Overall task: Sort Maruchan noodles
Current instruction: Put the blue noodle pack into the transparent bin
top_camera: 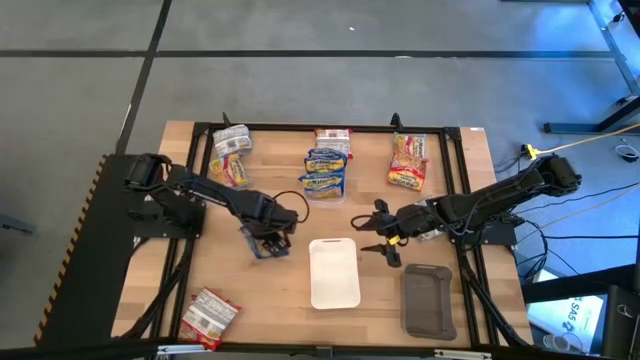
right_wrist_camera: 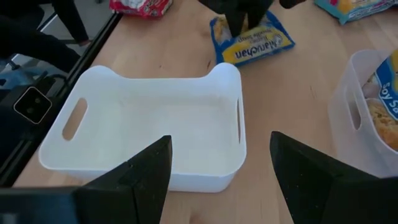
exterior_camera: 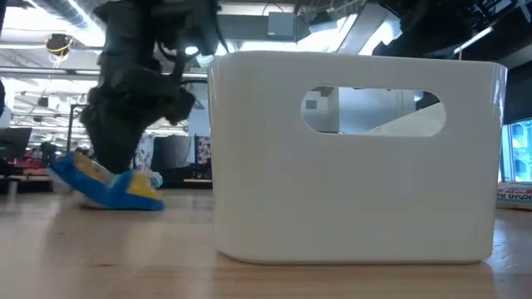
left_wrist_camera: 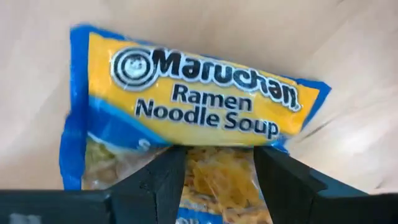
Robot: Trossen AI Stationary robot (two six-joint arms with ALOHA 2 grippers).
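**A:** so where's the left gripper [top_camera: 268, 243] at?

**B:** Down on a blue packet [left_wrist_camera: 186, 118], left of the white tray [top_camera: 334, 292]. In the wrist view the two fingers [left_wrist_camera: 165, 186] sit either side of the packet's end, with the crinkly plastic running between them, so it's pinching the blue packet. The low view has that packet [exterior_camera: 108, 184] tilted, one end raised under the gripper and the other end on the table [top_camera: 300, 320].

**A:** and the right one?

**B:** Right gripper [top_camera: 385, 238] hangs just right of the white tray's far end, fingers spread with nothing between them. Its wrist view looks straight into the tray [right_wrist_camera: 149, 124], which has nothing in it.

**A:** rest of the noodles?

**B:** Far side of the table: a silver pile [top_camera: 230, 155] on the left, a blue stack [top_camera: 325, 172] in the middle, a red pile [top_camera: 409, 160] on the right. One more red packet [top_camera: 208, 315] sits at the near left corner. The grey tray [top_camera: 430, 298] is right of the white one.
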